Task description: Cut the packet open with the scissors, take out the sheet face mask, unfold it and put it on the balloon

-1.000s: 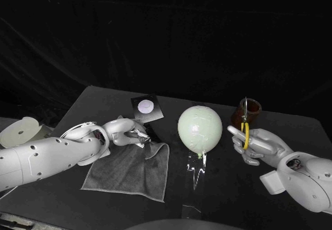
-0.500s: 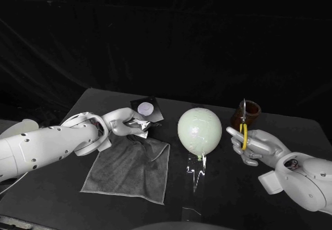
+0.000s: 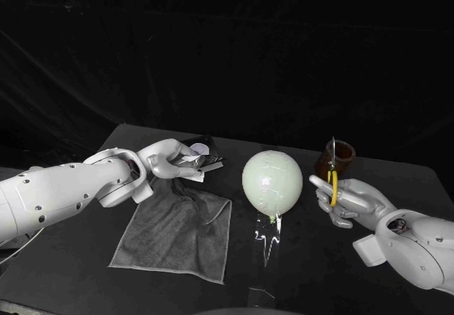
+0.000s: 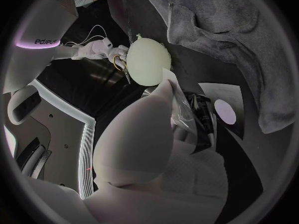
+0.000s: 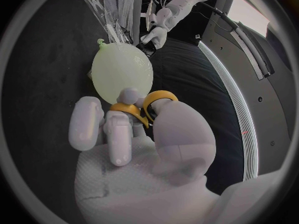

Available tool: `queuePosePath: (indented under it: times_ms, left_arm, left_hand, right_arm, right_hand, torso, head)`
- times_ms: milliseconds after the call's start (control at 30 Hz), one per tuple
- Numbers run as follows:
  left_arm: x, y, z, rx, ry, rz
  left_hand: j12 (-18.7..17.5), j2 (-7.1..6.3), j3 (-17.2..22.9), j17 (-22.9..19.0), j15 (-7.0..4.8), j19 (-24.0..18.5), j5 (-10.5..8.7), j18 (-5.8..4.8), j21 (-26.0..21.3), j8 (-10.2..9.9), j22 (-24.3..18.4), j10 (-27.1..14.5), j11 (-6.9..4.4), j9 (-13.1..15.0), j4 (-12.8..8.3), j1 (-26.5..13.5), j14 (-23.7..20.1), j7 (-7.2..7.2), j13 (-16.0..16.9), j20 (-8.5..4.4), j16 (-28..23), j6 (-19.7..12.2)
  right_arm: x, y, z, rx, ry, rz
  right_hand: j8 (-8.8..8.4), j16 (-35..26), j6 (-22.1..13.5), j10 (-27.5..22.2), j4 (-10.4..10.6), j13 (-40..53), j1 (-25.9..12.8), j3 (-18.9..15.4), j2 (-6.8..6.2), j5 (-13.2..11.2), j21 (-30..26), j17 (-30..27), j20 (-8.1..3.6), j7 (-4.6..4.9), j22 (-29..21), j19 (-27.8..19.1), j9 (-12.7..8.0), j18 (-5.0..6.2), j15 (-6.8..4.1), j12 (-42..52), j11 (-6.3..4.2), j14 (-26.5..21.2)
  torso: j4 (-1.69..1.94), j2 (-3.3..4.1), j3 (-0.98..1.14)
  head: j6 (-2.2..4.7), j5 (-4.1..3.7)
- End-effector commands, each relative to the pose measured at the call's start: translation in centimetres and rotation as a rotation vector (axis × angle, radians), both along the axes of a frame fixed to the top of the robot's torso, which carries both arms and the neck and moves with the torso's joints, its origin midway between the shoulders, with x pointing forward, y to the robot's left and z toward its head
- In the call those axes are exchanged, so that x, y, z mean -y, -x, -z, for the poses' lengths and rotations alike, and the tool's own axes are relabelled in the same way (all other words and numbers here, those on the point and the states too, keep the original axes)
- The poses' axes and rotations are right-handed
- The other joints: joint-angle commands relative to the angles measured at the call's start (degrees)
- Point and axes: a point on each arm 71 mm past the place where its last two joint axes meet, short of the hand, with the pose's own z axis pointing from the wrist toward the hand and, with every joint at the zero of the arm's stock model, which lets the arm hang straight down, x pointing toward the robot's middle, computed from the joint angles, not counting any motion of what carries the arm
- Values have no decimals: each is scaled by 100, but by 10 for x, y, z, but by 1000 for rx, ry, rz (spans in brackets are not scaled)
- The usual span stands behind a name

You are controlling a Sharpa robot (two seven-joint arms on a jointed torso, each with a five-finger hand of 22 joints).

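Bringing the packet (image 3: pixel 205 156) to the scissors (image 3: pixel 333 177) looks like the step in hand. The left hand (image 3: pixel 168 161) clamps the packet, raised over the far edge of the grey cloth (image 3: pixel 180 230). The right hand (image 3: pixel 352 199) grips the scissors upright near the balloon (image 3: pixel 272 182). Best to offer one free edge squarely to the blades, with the fingers kept clear.

grey towel (image 3: pixel 175 230): rumpled, lying on black table (image 3: pixel 312 262); brown jar (image 3: pixel 342 157): upright, table's right side
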Motion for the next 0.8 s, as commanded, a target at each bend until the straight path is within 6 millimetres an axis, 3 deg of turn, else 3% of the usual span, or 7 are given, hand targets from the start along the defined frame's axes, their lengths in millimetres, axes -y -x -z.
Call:
queuePosePath:
  times_ms: [33, 167, 233, 333, 400, 500, 800]
  left_arm:
    - [8, -1, -5, -7, 83, 21]
    - [16, -2, -10, 38, 120, 27]
    - [20, -4, -12, 50, 155, 19]
    - [27, -5, -13, 33, 232, 1]
    - [31, -5, -14, 9, 280, -8]
    - [38, -5, -14, -51, 383, -26]
    - [59, -5, -14, -251, 684, -67]
  left_hand:
    - [-11, -49, 87, 5, 22, 0, -17, -67, -12, -15, -2, 22, 42, -7, -11, 41, 8, 68, 3, 13, -26, 1]
    - [20, -35, 198, 44, 54, 137, -16, -108, 55, 5, 24, 229, 80, -4, -21, 114, 189, 72, 22, 19, 23, 59]
    - [98, -41, 326, 136, 115, 586, -21, -207, 269, 60, 110, 692, 149, 14, -42, 192, 630, 63, 59, 28, 162, 180]
    - [128, -63, 518, 252, 45, 1550, -11, -380, 713, 120, 281, 1156, 92, 34, -33, 229, 1209, 112, 70, 25, 336, 312]
    - [127, -92, 602, 320, 5, 2116, -12, -417, 969, 134, 374, 1361, 61, 39, -17, 203, 1561, 115, 72, 17, 442, 340]
    - [115, -110, 698, 411, -49, 2371, -11, -380, 1074, 160, 402, 1479, 27, 51, -6, 150, 2042, 119, 70, -4, 585, 383]
    - [179, -131, 963, 524, -255, 3153, -9, 24, 1486, 344, 548, 2081, -132, 145, -23, 20, 2757, 40, 62, -90, 866, 644]
  right_arm:
    - [-4, -2, -5, 30, -5, -28]
    - [-7, -9, -11, 47, -3, -32]
    - [-8, -12, -14, 60, -3, -31]
    - [-11, -18, -20, 87, -5, -30]
    - [-12, -21, -23, 103, -7, -28]
    - [-14, -27, -29, 139, -10, -21]
    - [-19, -44, -41, 234, -9, 14]
  right_hand:
    - [2367, 14, 2191, 1592, -4, 2196, 53, 23, 413, 15, -20, 1423, 14, -789, 508, -8, 1075, 85, -64, 5032, -829, 567]
    - [2038, 15, 1944, 1592, -20, 2196, 106, 26, 411, 12, -33, 1423, 17, -781, 505, -15, 955, 87, -60, 5032, -823, 567]
    - [1522, 10, 1591, 1592, -53, 2196, 187, 29, 401, 10, -51, 1413, 24, -766, 503, -23, 770, 89, -52, 5032, -809, 564]
    - [-817, 16, 303, 1592, -200, 2196, 428, 63, 348, -2, -53, 1426, 61, -666, 522, -15, -193, 84, 4, 5032, -731, 567]
    - [-1599, 19, -7, 1592, -284, 2196, 550, 90, 300, -5, -54, 1431, 89, -584, 530, -10, -575, 81, 45, 5032, -683, 568]
    - [-2388, 30, -146, 1592, -458, 2196, 788, 190, 153, -6, -33, 1454, 166, -423, 557, 11, -1084, 68, 144, 5032, -531, 573]
    - [-3770, 54, -618, 1592, -1474, 2196, 1600, 1047, -409, 2, 217, 1505, 386, 44, 714, 164, -2109, 2, 432, 5032, -136, 584]
  torso:
    - [8, -8, -5]
    - [4, -8, -8]
    - [3, -3, -7]
    - [3, 3, 1]
    - [-2, 6, 3]
    - [-6, 8, 2]
    - [-8, 4, 5]
  head:
    - [35, -23]
    - [64, -38]
    - [120, -75]
    - [162, -112]
    - [186, -132]
    - [231, -171]
    - [368, -297]
